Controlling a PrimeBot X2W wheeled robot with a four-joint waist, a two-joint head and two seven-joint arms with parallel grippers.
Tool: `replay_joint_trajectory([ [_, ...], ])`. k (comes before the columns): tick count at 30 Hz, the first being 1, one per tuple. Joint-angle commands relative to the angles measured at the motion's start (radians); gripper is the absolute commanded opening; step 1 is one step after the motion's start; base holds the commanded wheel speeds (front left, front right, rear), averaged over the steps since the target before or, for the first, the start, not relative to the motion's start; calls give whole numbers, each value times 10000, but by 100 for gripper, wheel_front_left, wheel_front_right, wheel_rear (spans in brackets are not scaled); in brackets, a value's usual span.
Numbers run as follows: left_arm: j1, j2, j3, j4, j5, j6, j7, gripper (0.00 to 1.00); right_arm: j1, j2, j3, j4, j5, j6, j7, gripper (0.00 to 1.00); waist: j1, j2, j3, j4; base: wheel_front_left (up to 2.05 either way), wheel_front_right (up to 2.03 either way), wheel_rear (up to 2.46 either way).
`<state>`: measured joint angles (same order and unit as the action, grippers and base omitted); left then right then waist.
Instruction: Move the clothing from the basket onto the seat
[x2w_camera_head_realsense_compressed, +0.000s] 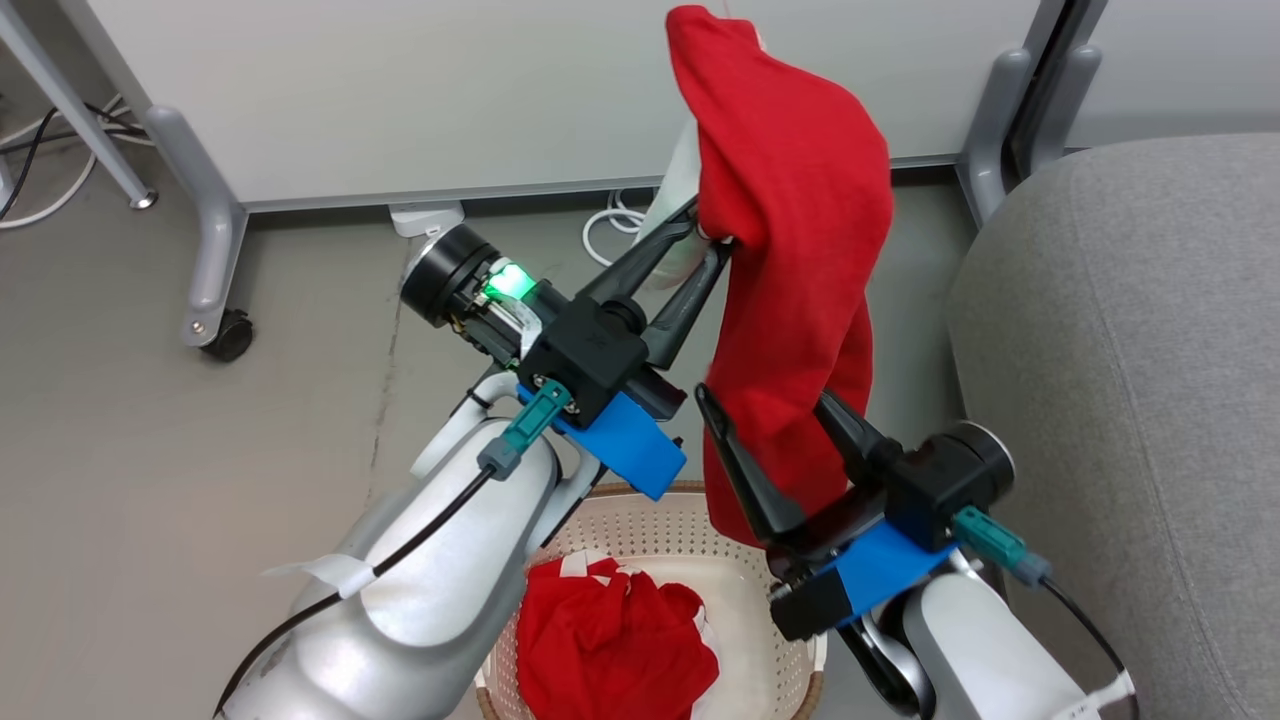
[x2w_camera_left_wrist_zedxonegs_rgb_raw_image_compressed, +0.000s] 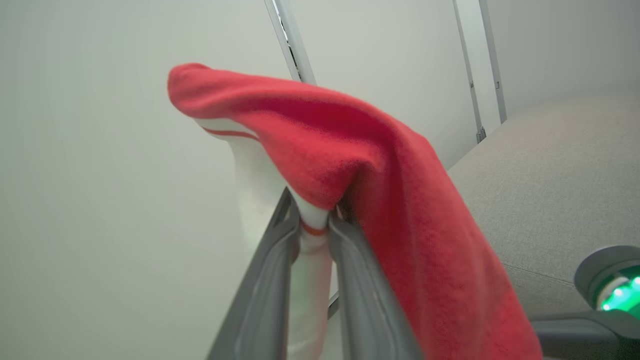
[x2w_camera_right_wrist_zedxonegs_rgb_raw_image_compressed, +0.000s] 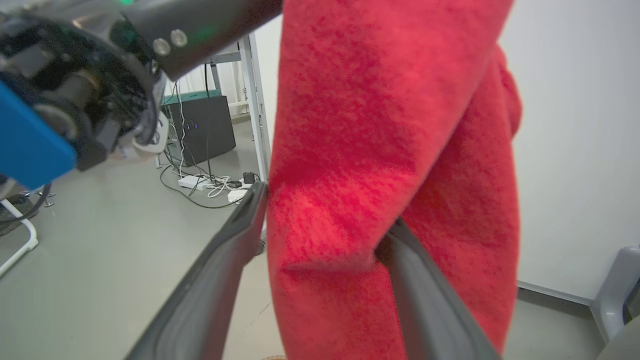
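Garment (x2w_camera_head_realsense_compressed: 790, 200) is up in the air, bright red, pinched near its top by the left gripper (x2w_camera_head_realsense_compressed: 710, 240). The wrist cam on that side shows it well: the left gripper (x2w_camera_left_wrist_zedxonegs_rgb_raw_image_compressed: 314, 220) has both fingers squeezed onto a white bit with a thin red stripe, and the red part of the garment (x2w_camera_left_wrist_zedxonegs_rgb_raw_image_compressed: 400, 210) flops over the top and hangs down the right of that view.

The right gripper (x2w_camera_head_realsense_compressed: 765, 400) sits lower with its fingers spread wide, one on each side of the hanging fabric, so it's not clamping anything. In its own cam the right gripper (x2w_camera_right_wrist_zedxonegs_rgb_raw_image_compressed: 325, 210) has one finger at the left edge of the garment (x2w_camera_right_wrist_zedxonegs_rgb_raw_image_compressed: 375, 125) and the other against the cloth further right. Hard to say how firmly either one touches.

Basket (x2w_camera_head_realsense_compressed: 650, 530) is at the bottom of the head view, below both arms, with a pile (x2w_camera_head_realsense_compressed: 610, 640) of more red and white clothing in it.

Seat (x2w_camera_head_realsense_compressed: 1130, 350) is the big grey cushion off to the right, apart from the hanging garment. The left wrist cam catches the seat (x2w_camera_left_wrist_zedxonegs_rgb_raw_image_compressed: 560, 165) just behind the fabric.

Grey floor (x2w_camera_head_realsense_compressed: 150, 450), and a white panel (x2w_camera_head_realsense_compressed: 500, 90) at the back.
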<state>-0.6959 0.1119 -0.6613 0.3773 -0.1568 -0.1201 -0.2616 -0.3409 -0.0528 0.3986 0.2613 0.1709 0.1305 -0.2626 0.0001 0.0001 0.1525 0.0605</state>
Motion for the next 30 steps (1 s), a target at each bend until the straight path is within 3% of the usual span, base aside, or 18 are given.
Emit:
replay_joint_trajectory([
  [1, -155, -88, -49, -47, 73, -32, -51, 0, -422, 19, 223, 251, 305, 5, -35, 100, -1, -1, 85, 113, 0, 0, 0],
  [8, -148, -216, -129, -86, 46, -58, -51, 0, -1044, 26, 473, 675, 817, 5, -35, 100, -1, -1, 112, 300, 0, 0, 0],
  [9, -110, -239, -130, -87, 40, -68, -51, 0, -1077, 24, 497, 775, 887, 5, -33, 0, -1, -1, 110, 343, 0, 0, 0],
  [30, 83, -147, 18, 104, 179, -106, -52, 0, -1105, 27, 537, 664, 1005, 5, -35, 0, -1, -1, 75, 269, 0, 0, 0],
])
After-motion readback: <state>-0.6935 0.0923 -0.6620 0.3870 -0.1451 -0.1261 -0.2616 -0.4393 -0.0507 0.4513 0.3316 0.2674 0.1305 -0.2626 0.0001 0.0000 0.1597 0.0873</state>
